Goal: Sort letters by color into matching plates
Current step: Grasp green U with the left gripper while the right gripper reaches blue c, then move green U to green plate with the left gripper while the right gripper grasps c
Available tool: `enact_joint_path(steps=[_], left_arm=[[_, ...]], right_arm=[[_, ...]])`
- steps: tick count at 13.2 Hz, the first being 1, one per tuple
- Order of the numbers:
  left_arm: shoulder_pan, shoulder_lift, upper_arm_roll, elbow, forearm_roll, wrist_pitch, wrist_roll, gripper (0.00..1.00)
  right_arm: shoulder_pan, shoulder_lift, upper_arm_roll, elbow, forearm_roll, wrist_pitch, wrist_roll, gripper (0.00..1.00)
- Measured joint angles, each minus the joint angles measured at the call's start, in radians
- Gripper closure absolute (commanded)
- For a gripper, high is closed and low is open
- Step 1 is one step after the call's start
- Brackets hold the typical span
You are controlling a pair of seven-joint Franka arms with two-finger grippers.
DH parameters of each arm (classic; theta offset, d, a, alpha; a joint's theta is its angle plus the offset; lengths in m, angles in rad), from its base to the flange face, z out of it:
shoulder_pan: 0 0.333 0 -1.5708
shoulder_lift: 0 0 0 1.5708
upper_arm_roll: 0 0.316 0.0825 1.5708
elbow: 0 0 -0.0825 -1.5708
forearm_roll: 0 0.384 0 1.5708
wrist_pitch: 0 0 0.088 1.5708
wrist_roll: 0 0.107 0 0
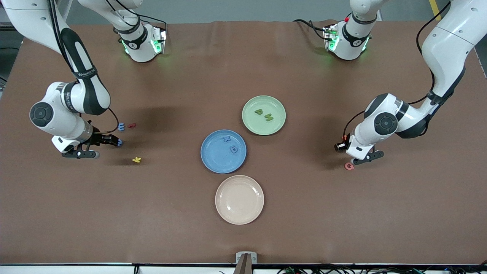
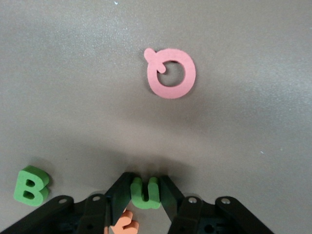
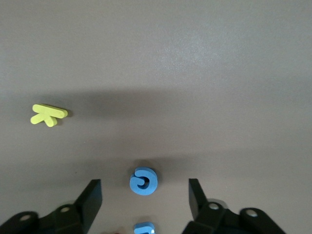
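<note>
The blue plate [image 1: 216,159] holds two blue letters [image 1: 227,139] [image 1: 233,149]. The pale green plate [image 1: 274,104], beside it and farther from the front camera, holds two green letters [image 1: 258,112] [image 1: 269,117]. My left gripper [image 2: 145,195] is closing on a green U [image 2: 145,191], low at the table at the left arm's end [image 1: 355,160]. A green B [image 2: 31,185] lies beside it. My right gripper [image 3: 145,195] is open, low at the right arm's end [image 1: 113,142], with a curled blue letter [image 3: 144,181] below its fingers. A blue E [image 1: 121,126] lies close by.
A beige plate [image 1: 239,199] sits nearer the front camera than the blue plate. A yellow K [image 1: 136,160] and a red letter [image 1: 132,125] lie near my right gripper. A pink Q [image 2: 170,73] and an orange letter [image 2: 126,223] lie near my left gripper.
</note>
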Motion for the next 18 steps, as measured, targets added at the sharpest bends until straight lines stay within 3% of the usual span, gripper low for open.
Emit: enact_joint_path(steps=[2,6,12,18], left_arm=[[0.000,0.000,0.000,-0.001,0.000,0.000,0.001,0.99],[0.001,0.000,-0.018,-0.004,0.000,0.005,0.003,1.00],[0.014,-0.022,-0.148,0.018,-0.001,0.006,-0.015,1.00],[0.001,-0.029,-0.272,0.043,-0.002,-0.050,-0.092,1.00]], right_arm=[[0.000,0.018,0.002,-0.011,0.000,0.034,0.000,0.29],[0.000,0.062,0.005,-0.024,0.000,0.083,0.000,0.30],[-0.001,0.093,0.006,-0.035,0.000,0.100,0.000,0.32],[-0.001,0.092,0.009,-0.052,0.000,0.100,0.000,0.57]])
